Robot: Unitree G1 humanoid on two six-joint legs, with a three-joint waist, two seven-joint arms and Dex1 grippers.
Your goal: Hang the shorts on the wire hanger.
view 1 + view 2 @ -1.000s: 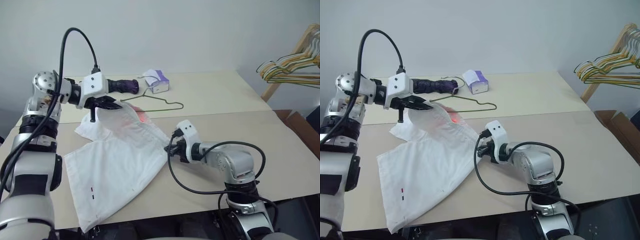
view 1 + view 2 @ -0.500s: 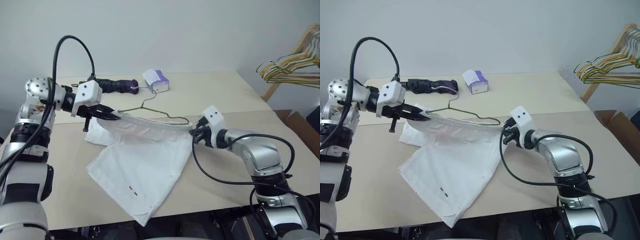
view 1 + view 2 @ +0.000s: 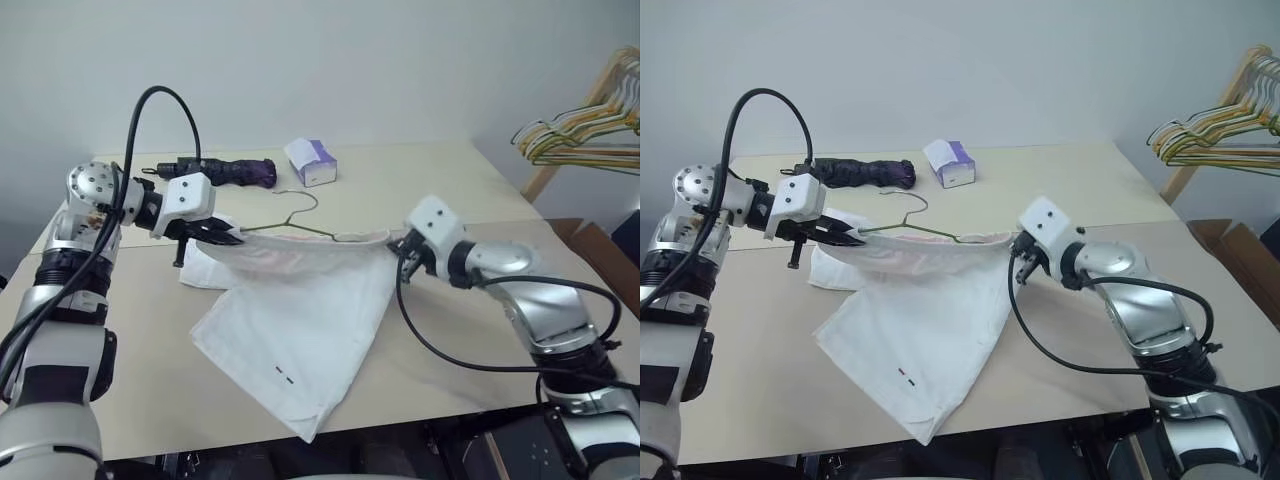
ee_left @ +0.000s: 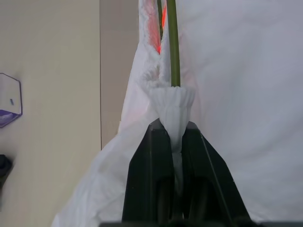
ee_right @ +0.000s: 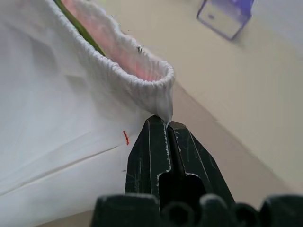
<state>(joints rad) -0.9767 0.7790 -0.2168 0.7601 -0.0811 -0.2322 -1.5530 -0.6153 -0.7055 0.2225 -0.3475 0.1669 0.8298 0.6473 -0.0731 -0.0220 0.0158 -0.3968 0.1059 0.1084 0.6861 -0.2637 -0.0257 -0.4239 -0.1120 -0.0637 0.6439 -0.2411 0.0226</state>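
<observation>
I am holding the white shorts (image 3: pixel 300 320) stretched by the waistband above the beige table (image 3: pixel 480 190), taking the purple-and-white box (image 3: pixel 311 161) at the table's far side as my landmark: the waistband is spanning just in front of that box, one end to each side of it. My left gripper (image 3: pixel 228 237) is clenched on the gathered elastic at the left end, and in its wrist view the cloth is bunching between the black fingers (image 4: pixel 149 175) with the olive wire passing right beside the pinch. My right gripper (image 3: pixel 1019 258) is clamped shut on the other end of the waistband, a thin fold caught at its fingertips (image 5: pixel 154 137). The wire hanger (image 3: pixel 290 218) is sitting inside the waistband opening, its hook poking up between the two grippers, nearer the box than the hanging legs, which are draping down onto the table toward me. I judge the hanger is threaded but loose: nothing is gripping the wire itself that I can confirm, so if I am tilting the band or letting it sag, the hanger could slide out sideways. The right pinch looks shallow; more tension could pull the elastic free, dropping that end. Stretching too hard could also bend the thin wire.
</observation>
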